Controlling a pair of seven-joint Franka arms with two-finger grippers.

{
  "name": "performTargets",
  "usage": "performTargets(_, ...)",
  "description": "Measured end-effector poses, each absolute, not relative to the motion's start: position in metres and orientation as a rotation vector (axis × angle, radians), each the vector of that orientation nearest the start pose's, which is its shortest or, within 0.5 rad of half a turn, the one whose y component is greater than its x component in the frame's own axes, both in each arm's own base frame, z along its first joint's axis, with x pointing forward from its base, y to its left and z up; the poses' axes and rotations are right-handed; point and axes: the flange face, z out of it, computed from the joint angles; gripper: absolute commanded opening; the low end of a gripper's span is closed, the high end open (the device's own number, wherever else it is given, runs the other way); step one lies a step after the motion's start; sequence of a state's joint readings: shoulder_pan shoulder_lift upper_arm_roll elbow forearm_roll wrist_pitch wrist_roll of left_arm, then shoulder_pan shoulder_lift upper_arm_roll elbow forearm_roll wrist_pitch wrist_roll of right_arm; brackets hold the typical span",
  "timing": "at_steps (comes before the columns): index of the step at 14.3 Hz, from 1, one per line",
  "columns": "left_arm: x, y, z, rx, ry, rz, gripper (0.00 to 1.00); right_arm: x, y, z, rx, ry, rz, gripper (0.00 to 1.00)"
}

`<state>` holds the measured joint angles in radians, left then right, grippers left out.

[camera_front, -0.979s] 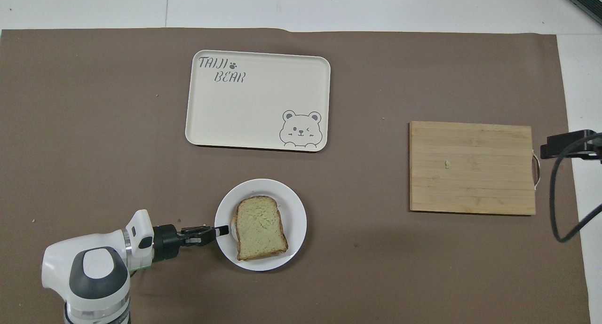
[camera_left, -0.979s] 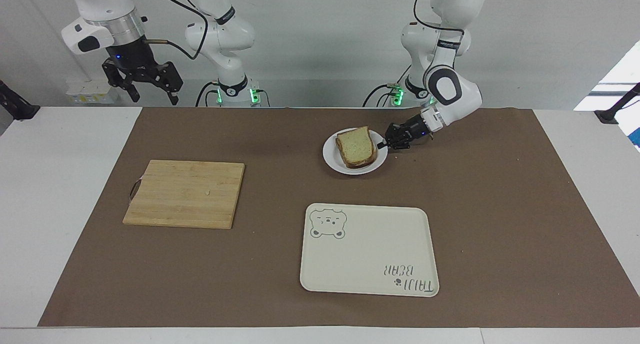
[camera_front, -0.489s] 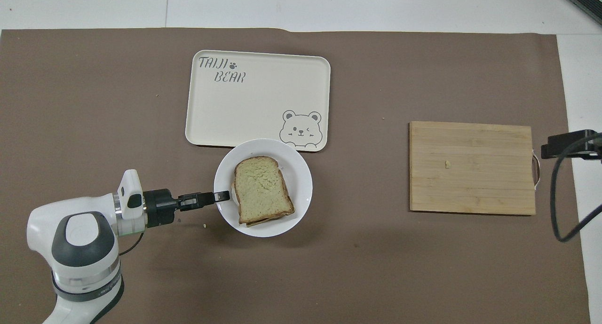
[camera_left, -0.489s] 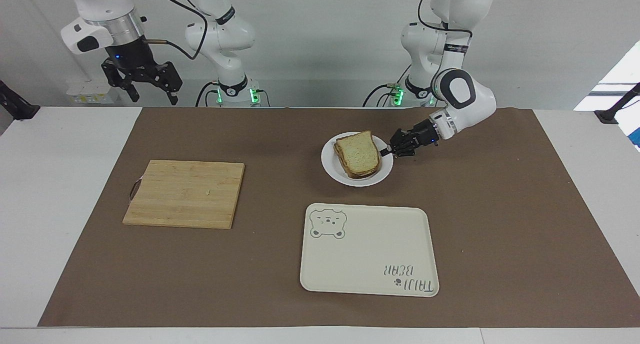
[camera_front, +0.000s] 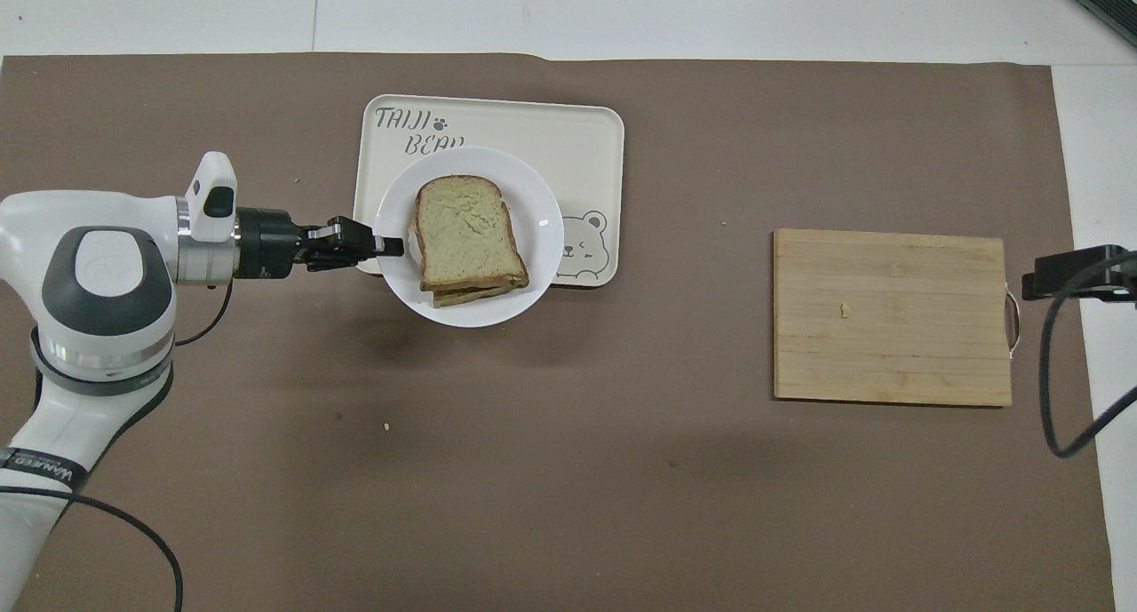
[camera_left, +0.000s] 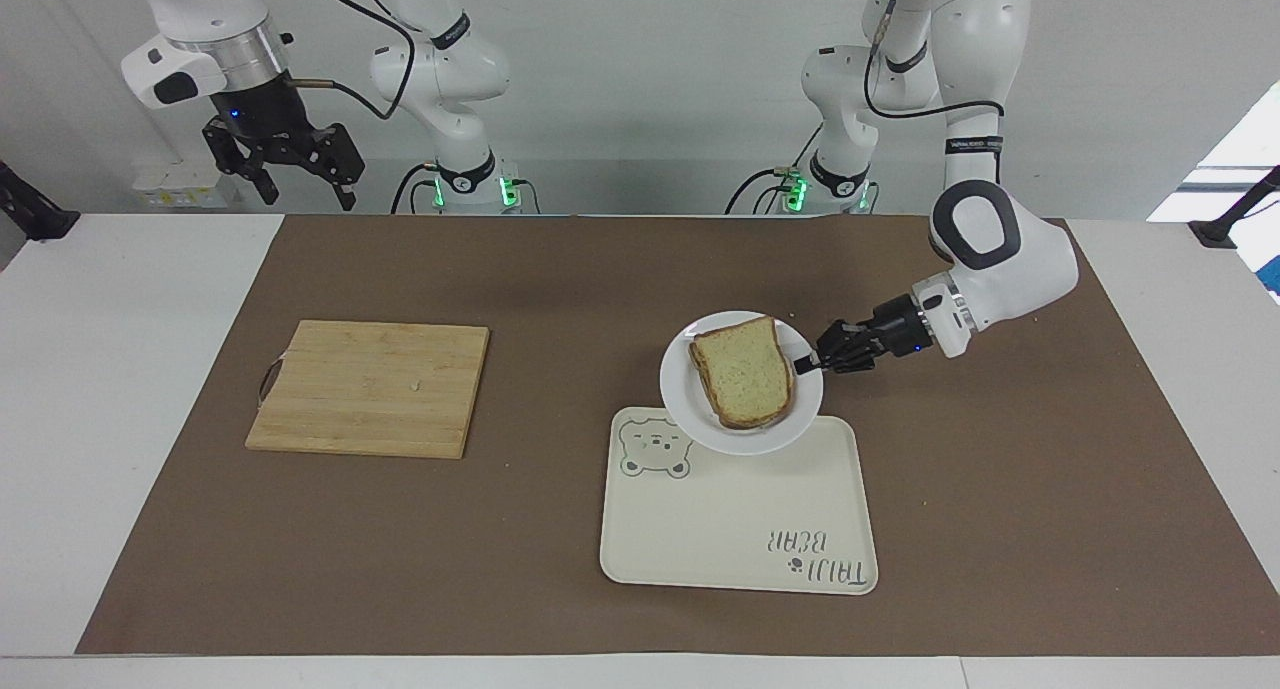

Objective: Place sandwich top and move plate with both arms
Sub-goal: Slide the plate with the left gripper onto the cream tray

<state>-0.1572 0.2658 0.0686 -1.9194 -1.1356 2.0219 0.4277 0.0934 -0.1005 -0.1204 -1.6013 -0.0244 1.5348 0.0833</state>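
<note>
The sandwich top, a pale tan slice with a brown crust, lies on another slice on the small white plate. My left gripper is shut on the plate's rim at the left arm's end and holds the plate in the air, over the cream bear tray's edge nearest the robots. My right gripper is open, raised above the right arm's end of the table; only a black part of that arm shows at the overhead view's edge.
A wooden cutting board lies toward the right arm's end, on the brown mat. A few crumbs lie on the mat near the left arm.
My left gripper has lifted the plate with the sandwich and carried it away from the robots, from the mat to over the tray's near edge. The right arm has stayed put.
</note>
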Motion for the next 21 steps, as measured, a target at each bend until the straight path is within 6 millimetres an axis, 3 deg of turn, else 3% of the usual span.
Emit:
performTargets(4, 0.651, -0.112, 0.348, 2.213, 0.111, 0.037, 0.0, 0.519, -0.02, 0.661, -3.148, 0.175, -0.053, 1.0)
performTargets(7, 0.674, -0.131, 0.332, 2.244, 0.147, 0.061, 0.0, 0.519, -0.02, 0.661, -3.148, 0.175, -0.053, 1.0)
performTargets(10, 0.682, -0.159, 0.314, 2.293, 0.146, 0.084, 0.0, 0.519, -0.02, 0.661, -3.148, 0.175, -0.053, 1.0)
performTargets(16, 0.696, -0.162, 0.304, 2.327, 0.124, 0.101, 0.0, 0.519, -0.02, 0.661, -3.148, 0.175, -0.053, 1.0)
performTargets(17, 0.696, -0.164, 0.304, 2.339, 0.119, 0.113, 0.37, 0.519, -0.02, 0.661, -3.148, 0.175, -0.053, 1.0)
performTargets(18, 0.696, -0.171, 0.304, 2.367, 0.106, 0.133, 0.52, 0.519, -0.02, 0.661, -3.148, 0.175, -0.053, 1.0)
performTargets(19, 0.695, -0.18, 0.303, 2.427, 0.077, 0.161, 0.53, 0.519, -0.02, 0.661, -3.148, 0.175, -0.053, 1.0)
performTargets(21, 0.689, -0.202, 0.295, 2.564, 0.011, 0.195, 0.8, 0.519, -0.02, 0.661, -3.148, 0.175, -0.054, 1.0)
